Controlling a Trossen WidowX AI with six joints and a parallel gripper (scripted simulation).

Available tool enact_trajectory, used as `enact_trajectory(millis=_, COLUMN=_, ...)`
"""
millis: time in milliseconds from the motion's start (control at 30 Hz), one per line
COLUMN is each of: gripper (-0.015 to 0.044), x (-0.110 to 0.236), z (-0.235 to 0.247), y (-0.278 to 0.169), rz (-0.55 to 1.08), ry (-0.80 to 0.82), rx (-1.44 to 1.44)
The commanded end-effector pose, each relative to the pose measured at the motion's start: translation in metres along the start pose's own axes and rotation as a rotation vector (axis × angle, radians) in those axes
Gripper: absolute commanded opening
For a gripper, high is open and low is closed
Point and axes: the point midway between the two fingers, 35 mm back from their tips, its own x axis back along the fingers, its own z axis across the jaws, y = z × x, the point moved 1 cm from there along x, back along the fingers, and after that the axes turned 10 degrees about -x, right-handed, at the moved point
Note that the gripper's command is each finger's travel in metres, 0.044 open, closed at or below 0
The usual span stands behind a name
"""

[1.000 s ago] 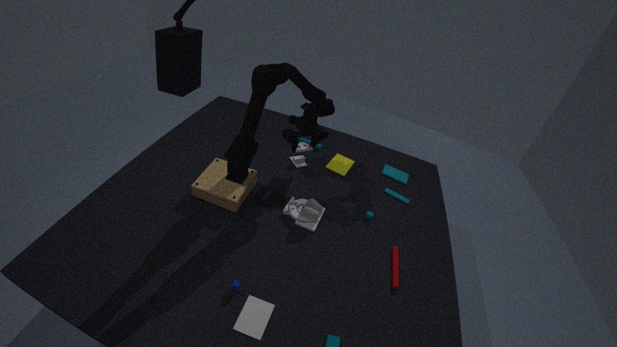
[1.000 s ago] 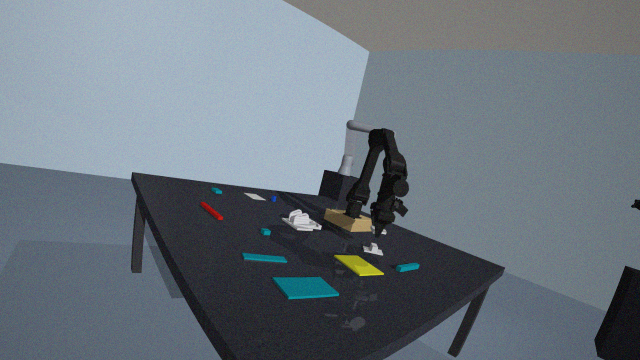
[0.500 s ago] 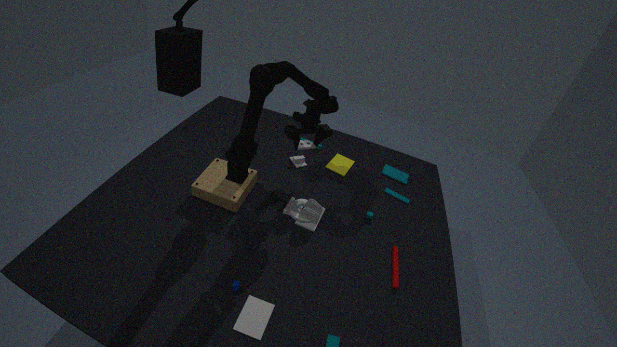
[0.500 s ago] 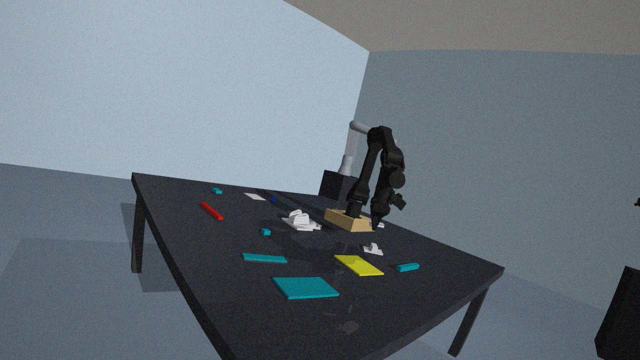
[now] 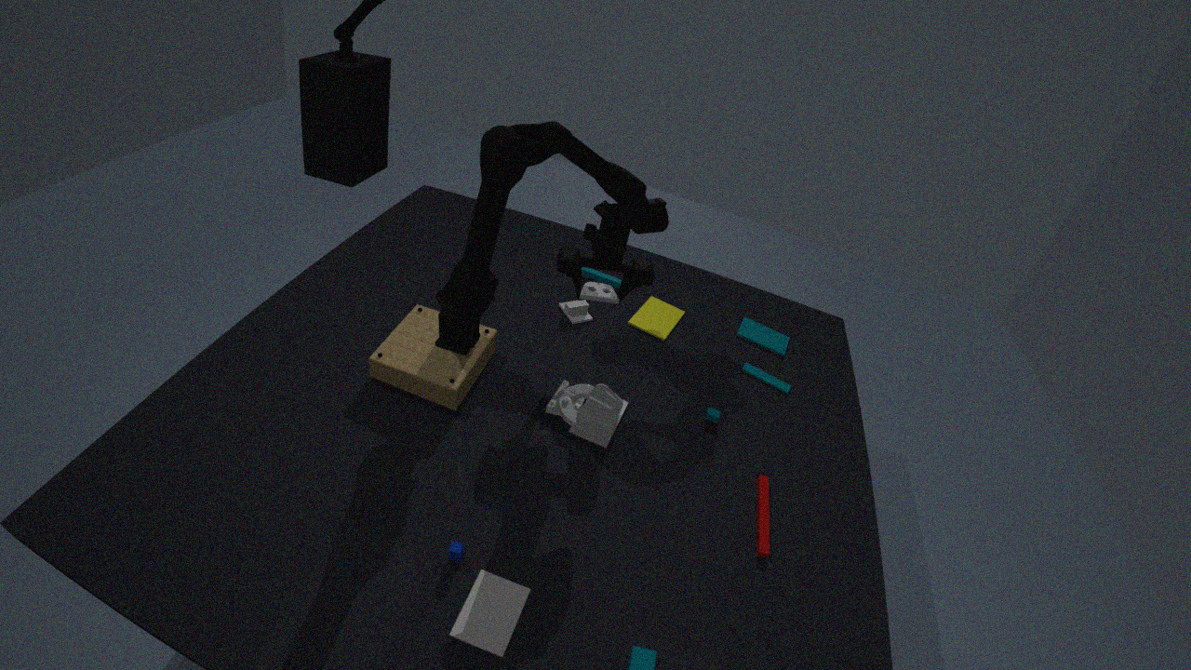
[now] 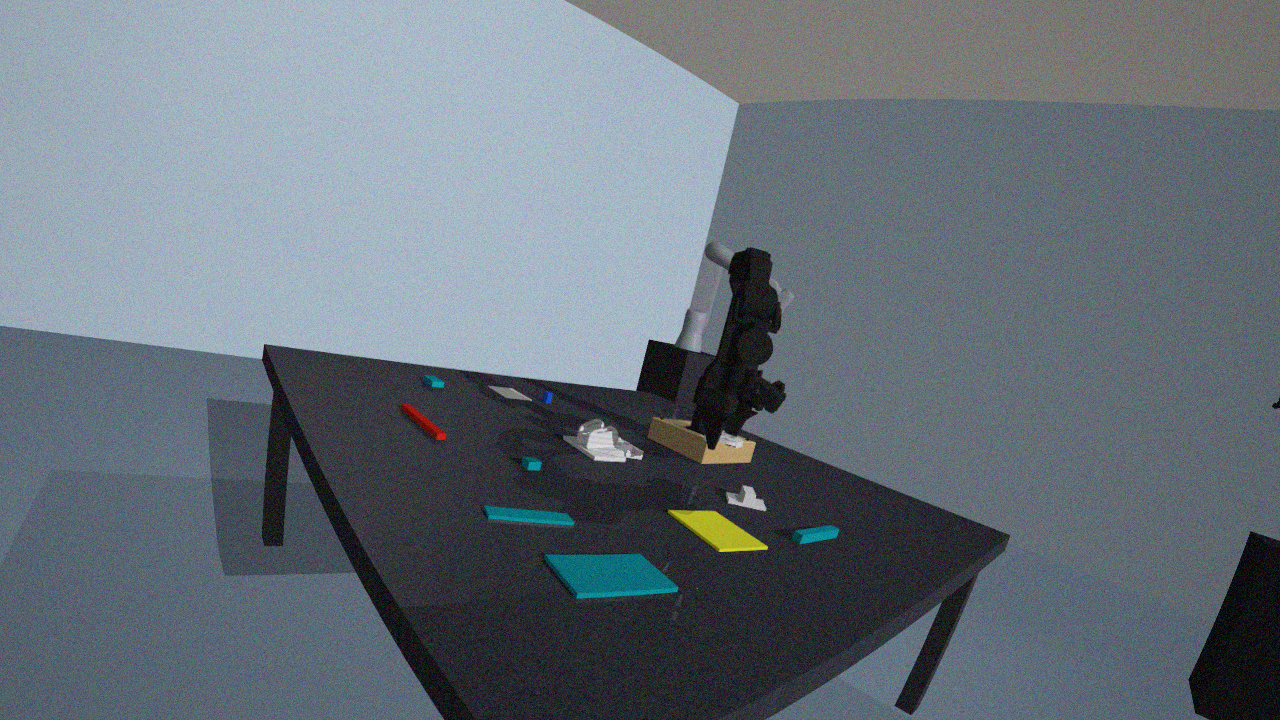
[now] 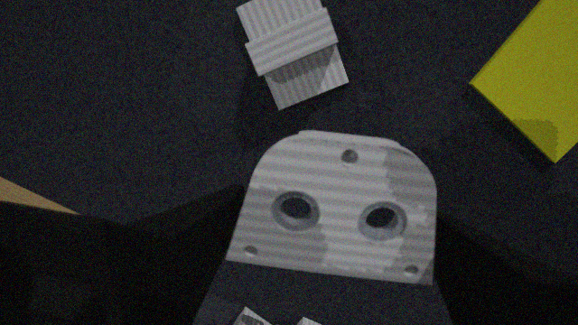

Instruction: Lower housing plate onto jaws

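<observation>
Housing plate [image 5: 597,292] [image 6: 733,440] [image 7: 334,181]: sitting between the fingers of the gripper [image 5: 603,285] [image 6: 724,437] [image 7: 332,206], carried off the table [image 5: 249,466] [image 6: 429,483]. The gripper is grasping it, one finger on either side. In the wrist view the two big holes are lying side by side, their line running roughly from finger to finger; the rounded edge is facing the top of that view, the straight edge the bottom. Exact level: cannot tell.

Jaw assembly [image 5: 587,408] [image 6: 601,444]: waiting well apart from the plate. In the top view it is lying below the plate, past the small white stepped piece [image 5: 575,311] [image 6: 746,499] [image 7: 293,42]. Only one arm is working here, so the carry is falling to this gripper. Pin and stub detail is too small to read.

Farther out: the wooden arm base [image 5: 408,341] [image 6: 684,438] [image 7: 27,199] is standing to the assembly's left in the top view; the yellow plate [image 5: 656,317] [image 6: 718,531] [image 7: 537,81] is lying to its upper right.

Judgement: transport is under way, lowering still to do. The next move is wanting a level carry toward the assembly, then both holes turned over the stubs before descent. A skewed hole line could catch one stub and leave the plate tilting.
</observation>
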Motion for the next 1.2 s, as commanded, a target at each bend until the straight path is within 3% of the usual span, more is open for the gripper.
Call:
enact_trajectory(millis=0, gripper=0.0351, x=-0.002, z=-0.004, y=-0.015, rz=0.011, ry=0.003, rx=-0.108)
enact_trajectory(millis=1167, gripper=0.0351, x=0.001, z=-0.023, y=-0.129, rz=0.018, ry=-0.011, rx=-1.049)
